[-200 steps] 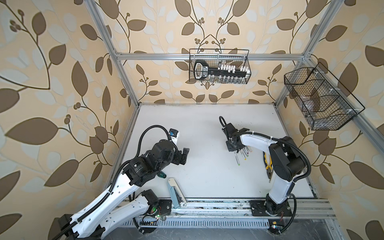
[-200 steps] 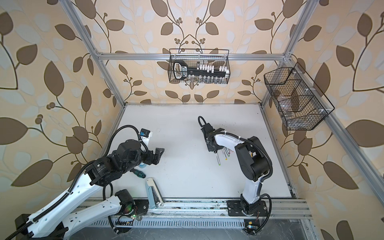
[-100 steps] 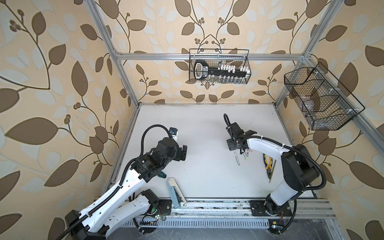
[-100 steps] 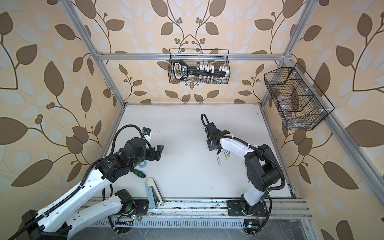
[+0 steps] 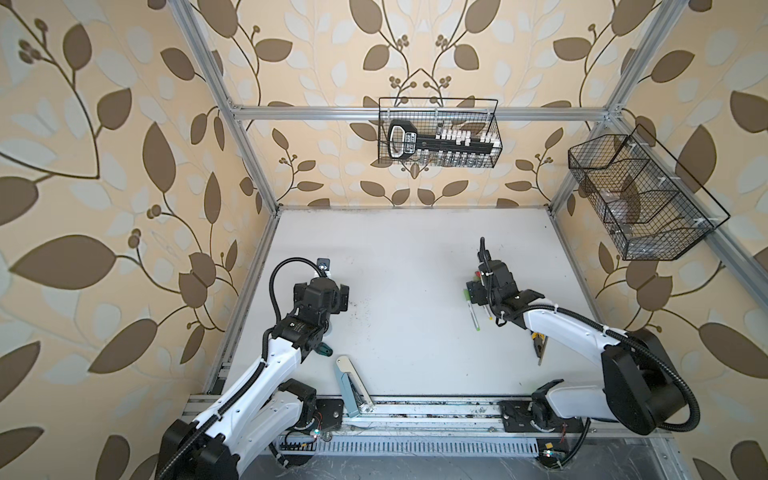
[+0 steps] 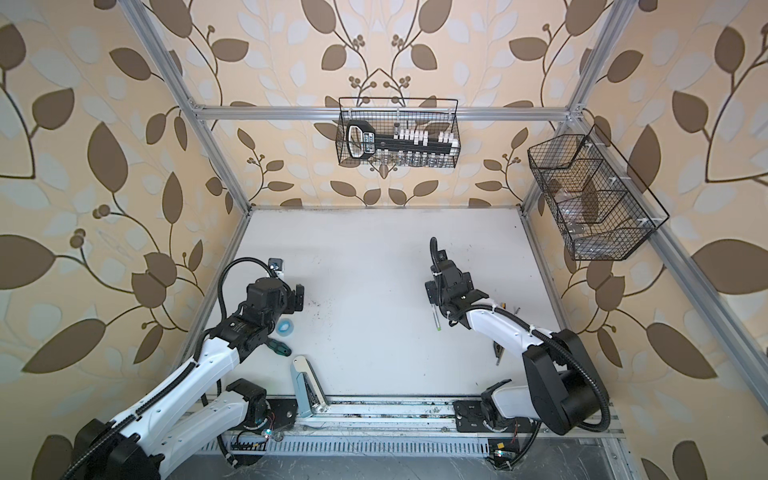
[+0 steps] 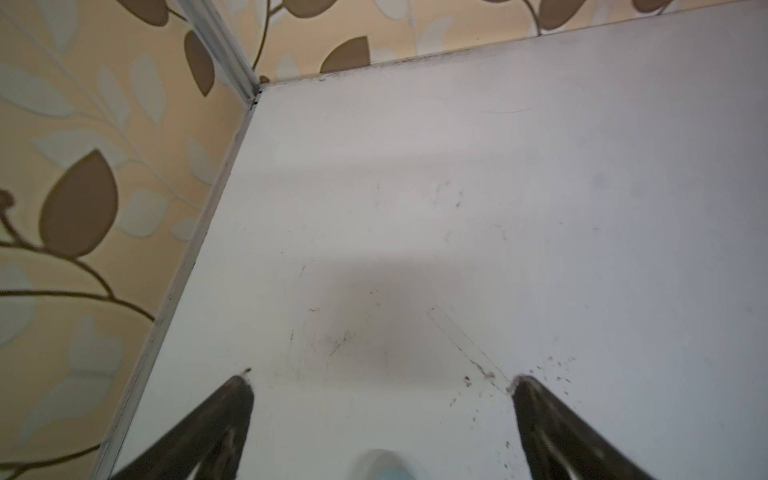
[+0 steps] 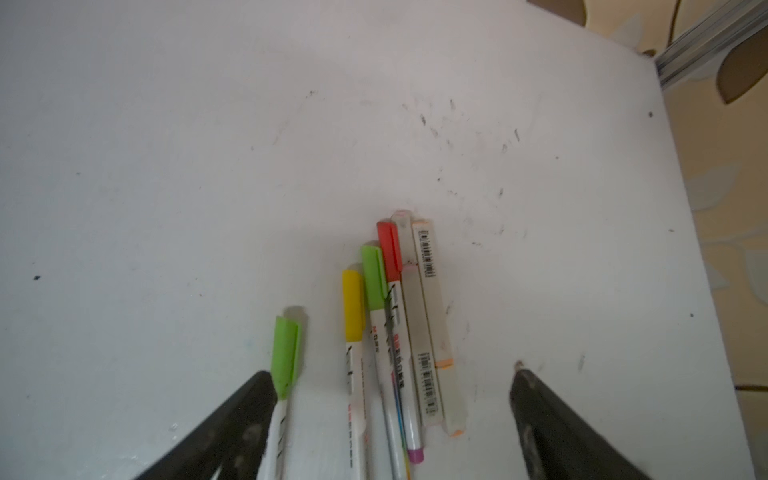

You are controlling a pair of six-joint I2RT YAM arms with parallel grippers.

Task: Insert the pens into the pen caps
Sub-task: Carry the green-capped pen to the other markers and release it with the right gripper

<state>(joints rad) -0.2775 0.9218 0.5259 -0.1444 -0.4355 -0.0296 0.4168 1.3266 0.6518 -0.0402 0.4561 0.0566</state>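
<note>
In the right wrist view several pens (image 8: pixel 395 345) lie side by side on the white table between the fingers of my right gripper (image 8: pixel 390 374), which is open. The slim ones wear caps: yellow (image 8: pixel 353 305), green (image 8: pixel 374 276) and red (image 8: pixel 390 251). A further green-capped pen (image 8: pixel 286 357) lies apart, right beside one finger (image 8: pixel 249 415). Two thicker white pens (image 8: pixel 432 332) lie on the far side of the row. Both top views show that gripper (image 5: pixel 473 293) (image 6: pixel 430 293) over the pens (image 5: pixel 473 316). My left gripper (image 5: pixel 343 297) (image 7: pixel 380 376) is open over bare table.
A pale blue stapler (image 5: pixel 351 386) lies near the front rail, a green-handled screwdriver (image 5: pixel 324 351) by the left arm and yellow pliers (image 5: pixel 538 345) under the right arm. A blue tape roll (image 6: pixel 285 326) sits below the left gripper. Wire baskets (image 5: pixel 438 139) (image 5: pixel 640 199) hang on the walls.
My right gripper has opened wide over the pens, and its elbow has swung out to the right. The left gripper has drawn back to the left, staying open.
</note>
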